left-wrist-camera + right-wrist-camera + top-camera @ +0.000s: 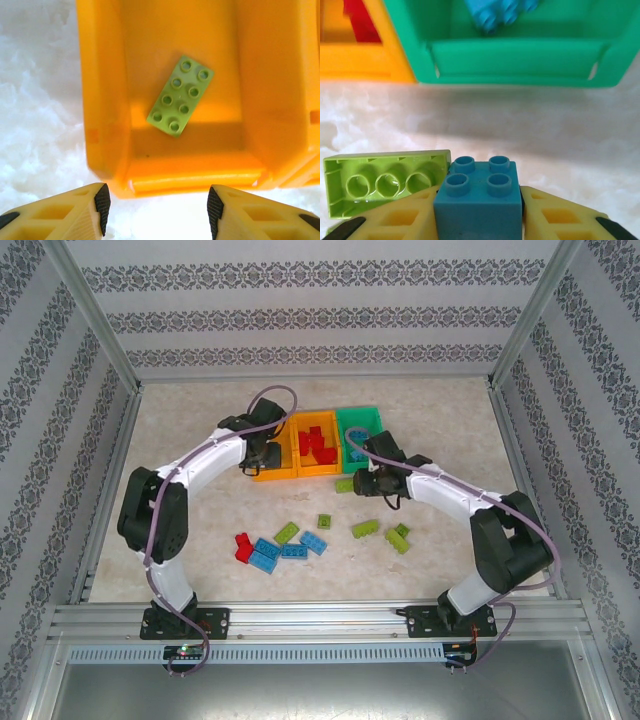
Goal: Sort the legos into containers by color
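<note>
Seen from the left wrist, my left gripper [158,210] is open and holds nothing, hovering at the near rim of an orange-yellow bin [105,100]. One lime green lego [181,95] lies flat inside it. My right gripper [479,200] is shut on a blue four-stud lego [479,210], low over the table in front of the green bin [520,55], which holds blue legos [500,12]. A lime green lego [385,182] lies upside down by the left finger. From above, the left gripper [255,455] is at the left bin [275,478] and the right gripper [362,481] is below the green bin [358,412].
The middle orange-yellow bin [318,470] holds red legos [318,443]. Loose on the table nearer the arms lie a red lego [243,546], blue legos [265,553] and several lime green legos [365,529]. Metal frame rails run along the table's sides.
</note>
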Tool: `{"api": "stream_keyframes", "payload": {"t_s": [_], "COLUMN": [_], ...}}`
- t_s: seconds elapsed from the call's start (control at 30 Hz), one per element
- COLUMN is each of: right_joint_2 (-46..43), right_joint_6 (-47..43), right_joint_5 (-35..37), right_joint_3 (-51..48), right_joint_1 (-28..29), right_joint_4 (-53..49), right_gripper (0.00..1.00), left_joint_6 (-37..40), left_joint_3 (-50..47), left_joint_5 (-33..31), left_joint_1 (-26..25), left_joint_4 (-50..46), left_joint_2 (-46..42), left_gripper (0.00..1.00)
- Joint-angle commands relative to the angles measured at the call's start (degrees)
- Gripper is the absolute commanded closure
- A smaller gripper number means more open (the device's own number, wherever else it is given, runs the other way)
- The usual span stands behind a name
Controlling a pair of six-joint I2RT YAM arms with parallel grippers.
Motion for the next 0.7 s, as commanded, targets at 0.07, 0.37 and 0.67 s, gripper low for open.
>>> {"api": "stream_keyframes", "payload": {"t_s": [0.07,0.37,0.67], "right_joint_2": [2.41,5.91,6.91], "right_joint_6": [-2.77,-7.09,-5.97], "right_joint_5": [-2.65,-8.63,-8.47], "right_joint_3": [6.52,7.72,2.17], "right_joint_1": [-3.24,-2.95,0.03], "right_joint_4": [-2.15,-1.64,-1.16], "right_gripper": [0.62,0.64,0.62], "left_joint_6": [0.07,-0.83,-0.56], "left_joint_3": [-3.98,-5.46,-4.14], "left_joint_5": [-1.08,-1.00,-0.29], "left_joint_1": [-1.22,-2.43,-2.75], "left_joint_4": [0.21,0.74,1.05], "left_joint_2": [-3.70,-3.99,-2.12], "left_gripper": [0.43,0.43,0.43]}}
